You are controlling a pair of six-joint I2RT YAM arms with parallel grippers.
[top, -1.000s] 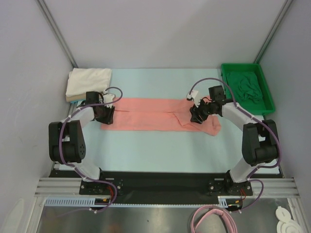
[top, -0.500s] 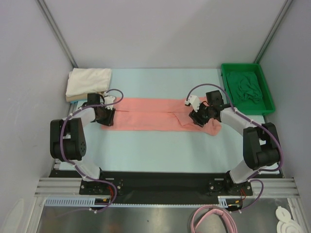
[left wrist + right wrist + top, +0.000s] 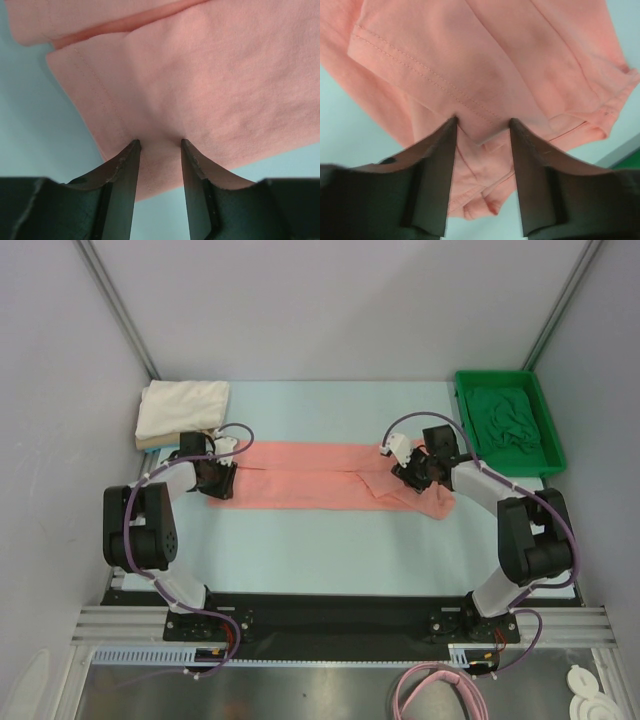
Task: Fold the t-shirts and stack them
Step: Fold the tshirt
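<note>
A salmon-pink t-shirt (image 3: 310,475) lies folded into a long strip across the middle of the table. My left gripper (image 3: 218,483) is down on its left end. In the left wrist view its jaws (image 3: 159,144) stand apart, tips pressed on the flat pink cloth (image 3: 225,90) just inside the near edge. My right gripper (image 3: 405,472) is over the strip's right part, by the sleeve. In the right wrist view its open jaws (image 3: 482,121) straddle a stitched hem flap of the pink shirt (image 3: 470,60), with bunched sleeve folds below. Neither gripper has cloth pinched.
A folded white t-shirt (image 3: 183,405) lies on a tan one (image 3: 150,444) at the back left corner. The bright green tray (image 3: 553,435) at the back right holds a crumpled dark green t-shirt (image 3: 505,418). Grey walls stand close on both sides.
My right gripper has shifted slightly over the sleeve end. The left gripper has stayed on the strip's left end, its arm only slightly resettled.
</note>
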